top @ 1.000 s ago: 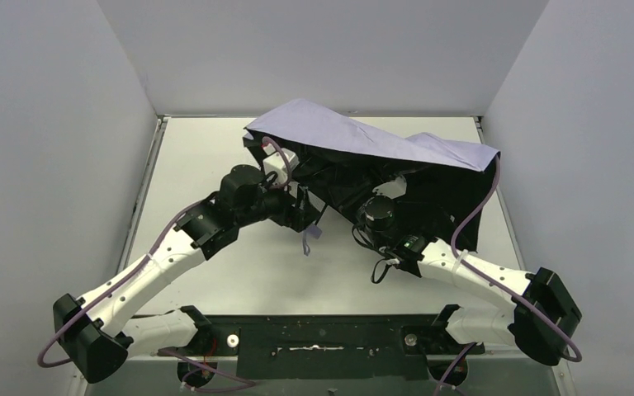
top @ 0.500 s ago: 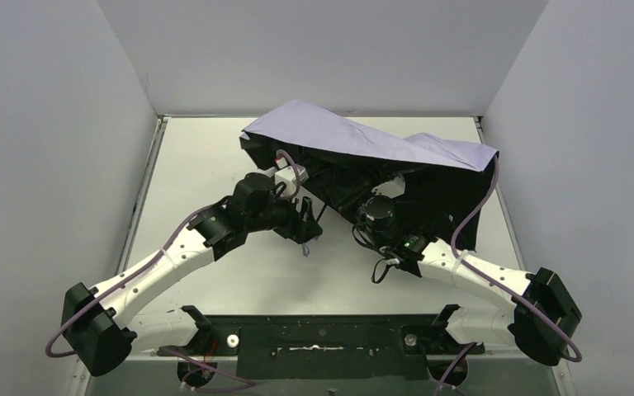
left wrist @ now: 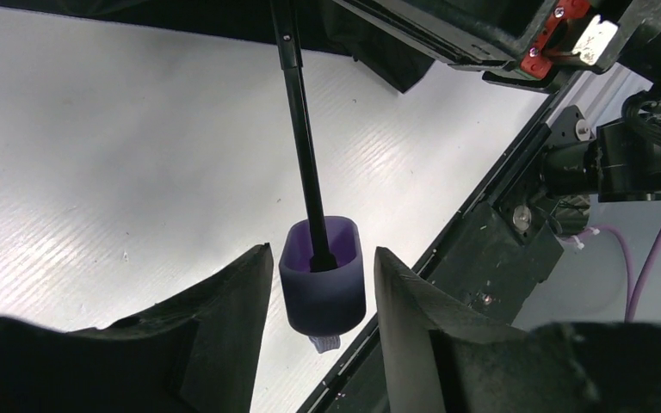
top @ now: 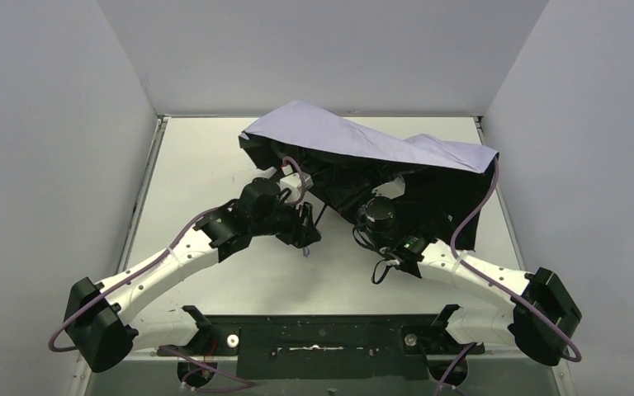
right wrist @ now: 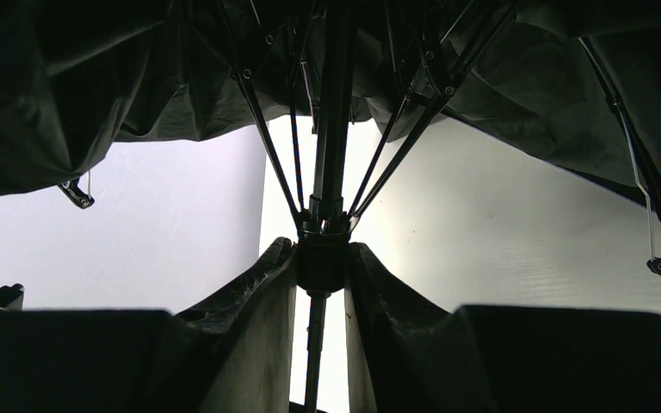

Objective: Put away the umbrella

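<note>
Down in the lower middle of the left wrist view, the left end effector (left wrist: 323, 256) stands spread around the lavender handle (left wrist: 323, 284). One finger (left wrist: 224, 297) sits on each side, with a thin sliver of light between each finger and the plastic. From the handle the black shaft (left wrist: 303, 129) runs up to the top edge of the frame.

In the right wrist view, the right end effector (right wrist: 320, 248) is pressed onto the black runner (right wrist: 323, 268) on the shaft, pinching it at frame centre. Thin metal ribs (right wrist: 262, 129) fan upward from there into the black underside of the canopy.

From above, the umbrella (top: 380, 153) lies half open across the upper centre and right of the white tabletop (top: 206, 157). Its lavender side (top: 330, 128) faces up and both arms reach in under its near edge.
</note>
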You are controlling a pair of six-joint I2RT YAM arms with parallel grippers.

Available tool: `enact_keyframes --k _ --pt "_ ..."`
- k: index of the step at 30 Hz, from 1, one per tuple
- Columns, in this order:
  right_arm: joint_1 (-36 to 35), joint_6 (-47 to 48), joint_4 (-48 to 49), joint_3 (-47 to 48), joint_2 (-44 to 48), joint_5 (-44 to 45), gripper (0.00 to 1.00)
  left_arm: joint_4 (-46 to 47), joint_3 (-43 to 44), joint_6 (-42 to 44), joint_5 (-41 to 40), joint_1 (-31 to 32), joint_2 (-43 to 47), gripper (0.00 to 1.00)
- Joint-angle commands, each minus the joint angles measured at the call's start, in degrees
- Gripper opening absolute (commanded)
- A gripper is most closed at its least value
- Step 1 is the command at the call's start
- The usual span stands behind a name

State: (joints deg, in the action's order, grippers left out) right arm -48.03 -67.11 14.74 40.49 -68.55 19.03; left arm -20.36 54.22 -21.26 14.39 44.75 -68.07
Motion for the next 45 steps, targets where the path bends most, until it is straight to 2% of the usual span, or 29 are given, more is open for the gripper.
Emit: enact_keyframes --k 1,6,14,15,21,30,35,41,45 --pt "0.27 0.63 7.12 -0.06 2.63 1.19 0.00 1.30 0.58 -0.14 0.97 0.62 -0.47 0.41" --pt "0.25 0.55 7.33 -0.32 2.55 1.29 0.00 0.31 1.24 0.39 1.16 0.85 -0.99 0.33" --pt "0.29 0.53 7.54 -0.75 2.87 0.21 0.00 -0.44 2.22 0.24 -0.96 1.04 -1.80 0.01" --pt "0.28 1.29 7.28 -0.64 3.06 -0.20 0.00 -0.40 2.47 0.00 -2.28 1.02 -1.80 0.00" --pt "-3.82 5.25 2.48 1.51 3.87 -1.26 0.00 2.71 5.69 -2.35 -11.32 0.95 -2.09 0.00" --pt "-11.00 1.15 2.64 0.62 0.31 -2.63 0.00 5.50 12.37 -0.90 -18.54 0.10 -3.73 0.00" --pt "-11.40 1.72 3.01 0.96 0.04 -1.29 0.00 4.32 11.84 0.07 -19.21 -0.47 -2.91 0.00" --pt "-11.45 6.78 2.75 4.94 -0.20 0.21 0.00 1.86 10.37 0.13 -20.99 -0.54 0.32 0.00" --pt "-11.45 8.03 3.62 9.08 -1.99 -2.08 0.00 -4.29 13.57 0.41 -23.87 -0.27 2.74 0.00"
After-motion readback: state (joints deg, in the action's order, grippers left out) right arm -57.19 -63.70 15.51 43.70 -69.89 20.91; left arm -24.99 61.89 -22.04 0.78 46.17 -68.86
